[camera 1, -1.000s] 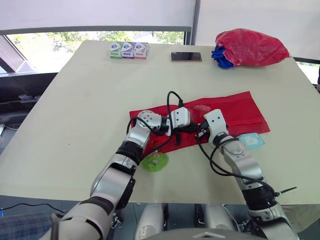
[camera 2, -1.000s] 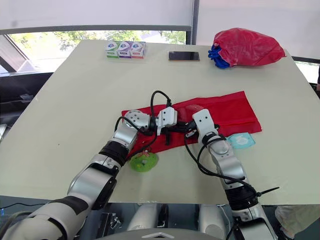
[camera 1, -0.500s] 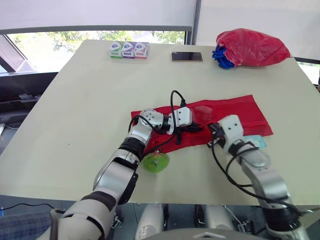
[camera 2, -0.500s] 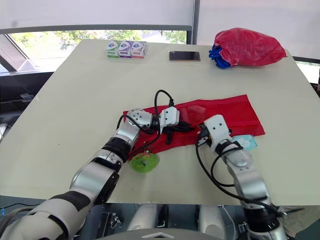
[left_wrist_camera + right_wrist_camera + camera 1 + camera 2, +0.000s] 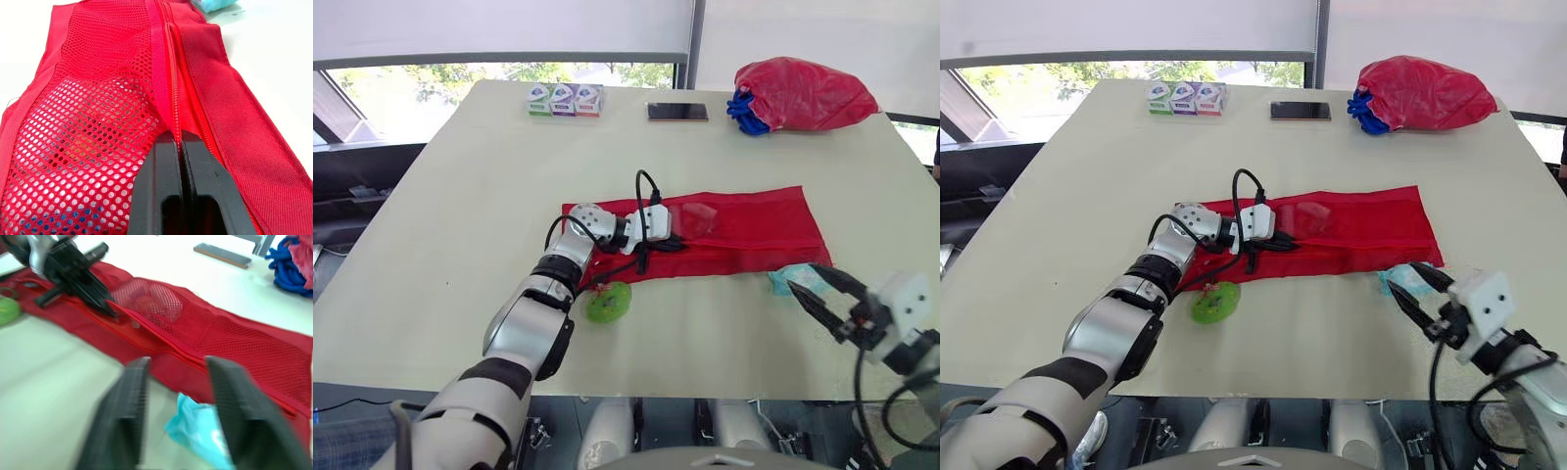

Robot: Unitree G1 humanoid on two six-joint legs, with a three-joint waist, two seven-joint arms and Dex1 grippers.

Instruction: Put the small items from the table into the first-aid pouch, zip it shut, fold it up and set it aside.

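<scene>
On the cream tabletop (image 5: 460,196) by the window (image 5: 460,73), pinching the zipper seam (image 5: 188,83) of the red first-aid pouch (image 5: 754,220), lying flat mid-table, in the clenched left jaws, and lifting the right jaws, spread wide and empty, over the teal packet (image 5: 795,277) just beside the pouch's near right corner. Drawing the right hand up and away from the pouch, and holding the left pinch firm. Showing zipper teeth and mesh (image 5: 98,98) weave up close in the left wrist view; catching the green item (image 5: 608,303) by the pouch's near left edge in the head views
</scene>
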